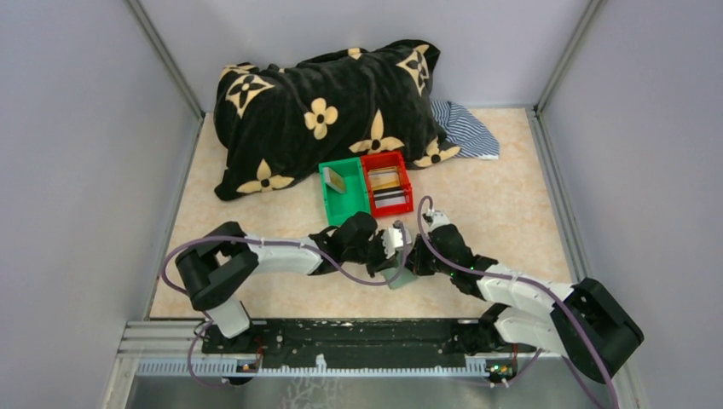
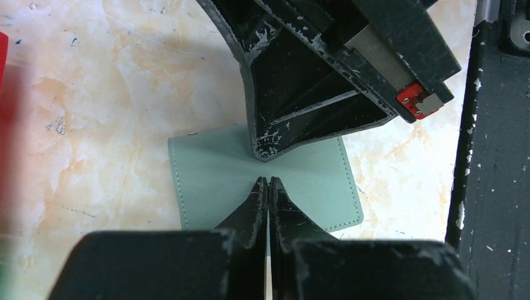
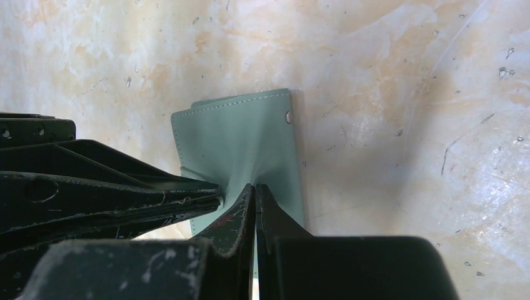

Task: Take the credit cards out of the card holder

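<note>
Two pincers are clenched on top of one thing. The left gripper [image 2: 267,181] and the right gripper [image 3: 255,186] both rest, shut, on the grey-green card holder [image 2: 206,181], tip to tip. The holder sits on the table [image 1: 511,213], just in front of the green bin [image 1: 351,209] and the red bin [image 1: 404,162]. Some credit cards [image 1: 388,192] lie in the bins already. The holder looks folded shut, and I cannot see any card in it. I think this step is getting it open. Next, the two flaps need a slow pull apart so the slots show.
</note>
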### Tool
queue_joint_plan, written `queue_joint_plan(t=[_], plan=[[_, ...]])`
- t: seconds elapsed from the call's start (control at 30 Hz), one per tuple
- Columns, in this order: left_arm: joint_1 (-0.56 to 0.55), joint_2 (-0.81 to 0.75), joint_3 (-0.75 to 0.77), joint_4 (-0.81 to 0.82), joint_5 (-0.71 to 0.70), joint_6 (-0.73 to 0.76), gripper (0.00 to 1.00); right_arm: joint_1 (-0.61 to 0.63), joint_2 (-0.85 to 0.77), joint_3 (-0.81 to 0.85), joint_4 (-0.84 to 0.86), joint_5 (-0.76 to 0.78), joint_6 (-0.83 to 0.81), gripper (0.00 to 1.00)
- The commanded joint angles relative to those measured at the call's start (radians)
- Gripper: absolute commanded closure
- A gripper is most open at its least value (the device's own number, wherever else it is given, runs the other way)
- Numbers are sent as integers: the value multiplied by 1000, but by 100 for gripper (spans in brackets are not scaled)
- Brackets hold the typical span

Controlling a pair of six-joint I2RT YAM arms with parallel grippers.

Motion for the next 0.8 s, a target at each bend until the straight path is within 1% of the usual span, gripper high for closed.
queue_joint_plan(t=[0.0,0.33,0.5,0.67,0.77], plan=[[1,-47,-19,-32,-10,-22,100,6,29,-31,-53,65,-22,100],[11,-112,-54,-7,-57,-35,100,5,56,-25,-50,69,-20,100],[17,-144,-69,-12,-54,-44,100,6,66,-22,-49,65,-19,100],[18,-206,-107,-17,-103,-72,100,5,57,-6,-71,73,-24,100],[18,-265,-155,-23,-146,-107,100,6,57,0,-72,69,-29,100]])
